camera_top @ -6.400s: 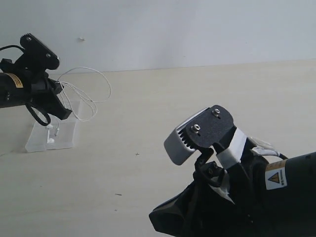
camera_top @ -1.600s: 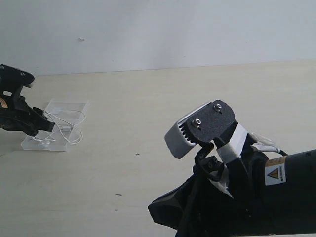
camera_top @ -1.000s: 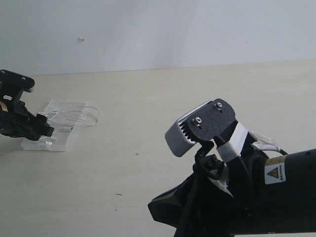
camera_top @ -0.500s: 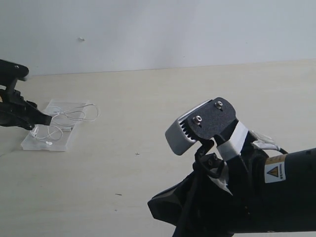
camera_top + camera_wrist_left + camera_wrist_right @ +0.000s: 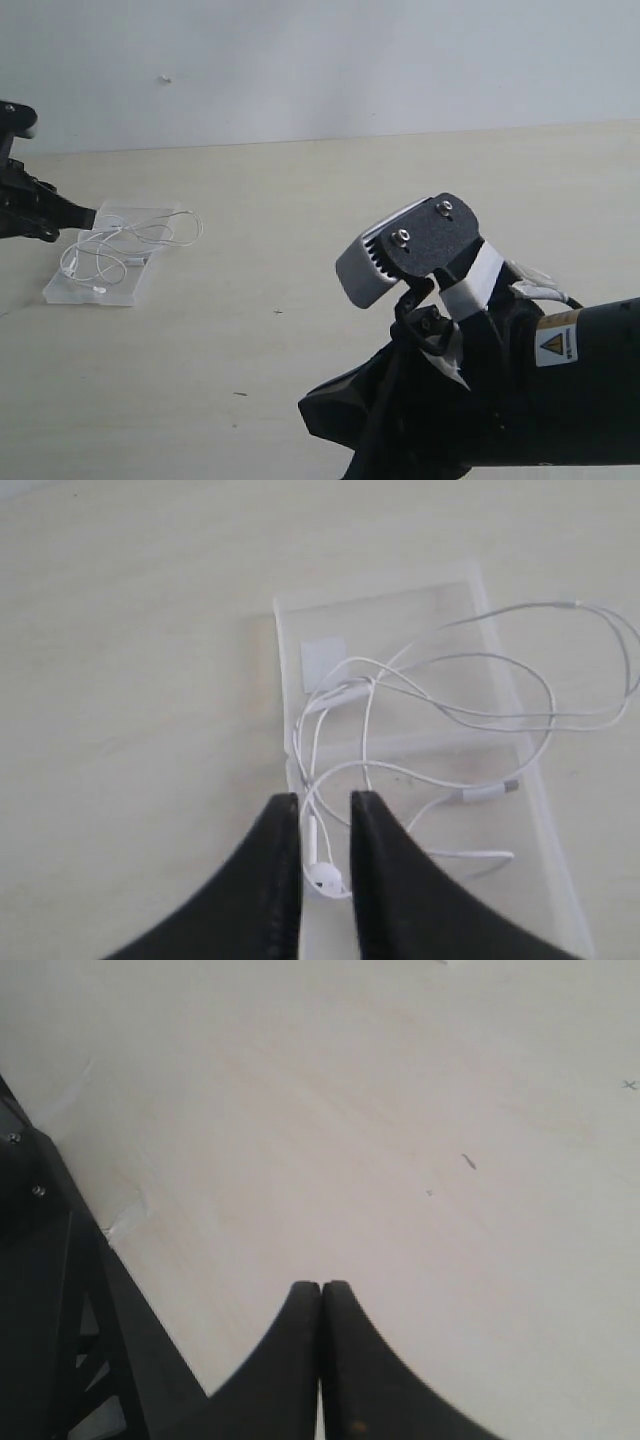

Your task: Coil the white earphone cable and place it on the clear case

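The white earphone cable [image 5: 128, 240] lies in loose loops on the clear case [image 5: 122, 287] at the far left, and one loop hangs over the case's right edge. In the left wrist view the cable [image 5: 345, 690], its inline remote [image 5: 488, 791] and an earbud [image 5: 322, 875] rest on the case [image 5: 420, 615]. My left gripper [image 5: 325, 800] hovers above them, slightly open with nothing in it; it sits left of the case [image 5: 88, 216]. My right gripper [image 5: 321, 1288] is shut and empty over bare table, far from the case.
The right arm [image 5: 490, 390] fills the lower right of the exterior view. A pale wall [image 5: 320, 60] stands behind the light wooden table [image 5: 300, 220]. The table's near edge and a dark frame [image 5: 40, 1290] show in the right wrist view.
The left gripper, which earlier carried the cable to the case, has let it go and drawn up and to the left. The cable has settled on the case. The right arm barely moved.
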Tool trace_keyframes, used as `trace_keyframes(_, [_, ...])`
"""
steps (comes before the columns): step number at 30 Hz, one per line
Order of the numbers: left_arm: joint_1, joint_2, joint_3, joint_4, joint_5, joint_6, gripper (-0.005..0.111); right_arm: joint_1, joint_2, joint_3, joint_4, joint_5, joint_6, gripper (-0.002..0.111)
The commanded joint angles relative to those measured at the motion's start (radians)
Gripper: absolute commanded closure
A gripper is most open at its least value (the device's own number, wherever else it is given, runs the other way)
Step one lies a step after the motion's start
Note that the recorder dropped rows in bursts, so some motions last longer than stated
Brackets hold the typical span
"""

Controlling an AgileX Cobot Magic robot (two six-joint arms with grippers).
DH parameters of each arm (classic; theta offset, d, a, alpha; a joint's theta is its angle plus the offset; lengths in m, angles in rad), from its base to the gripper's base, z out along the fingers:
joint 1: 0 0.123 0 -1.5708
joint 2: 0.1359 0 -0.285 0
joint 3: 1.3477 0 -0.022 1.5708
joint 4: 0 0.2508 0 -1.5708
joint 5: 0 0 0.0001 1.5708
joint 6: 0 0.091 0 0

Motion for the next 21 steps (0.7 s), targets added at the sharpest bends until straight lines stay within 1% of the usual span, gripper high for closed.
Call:
trace_keyframes(1, [-0.004, -0.087, 0.0, -0.01, 0.049, -0.08, 0.106, -0.004, -0.009, 0.004, 0.002, -0.057, -0.01, 0.108])
trace_keyframes(4, [-0.004, -0.158, 0.016, -0.01, 0.092, -0.152, 0.107, -0.004, -0.009, 0.004, -0.02, -0.105, -0.01, 0.108])
trace_keyframes(8, [-0.019, -0.305, 0.108, -0.013, 0.086, -0.219, 0.107, -0.004, -0.009, 0.004, -0.025, -0.158, -0.01, 0.108])
trace_keyframes(10, [-0.046, -0.402, 0.175, -0.013, 0.069, -0.229, 0.107, -0.004, -0.011, 0.004, -0.025, -0.172, -0.01, 0.108])
trace_keyframes(13, [-0.11, -0.559, 0.267, -0.031, 0.066, -0.265, 0.107, -0.004, -0.013, 0.004, -0.052, -0.178, -0.01, 0.108])
trace_keyframes(16, [-0.177, -0.73, 0.355, -0.033, 0.064, -0.376, 0.107, -0.004, -0.043, 0.004, -0.054, -0.194, -0.01, 0.108])
trace_keyframes(18, [-0.221, -0.858, 0.403, -0.033, 0.067, -0.416, 0.107, -0.004, -0.08, 0.004, -0.054, -0.212, -0.007, 0.108])
trace_keyframes(21, [-0.272, -1.049, 0.445, -0.039, 0.11, -0.452, 0.107, -0.011, -0.163, 0.004, -0.054, -0.222, 0.018, 0.108])
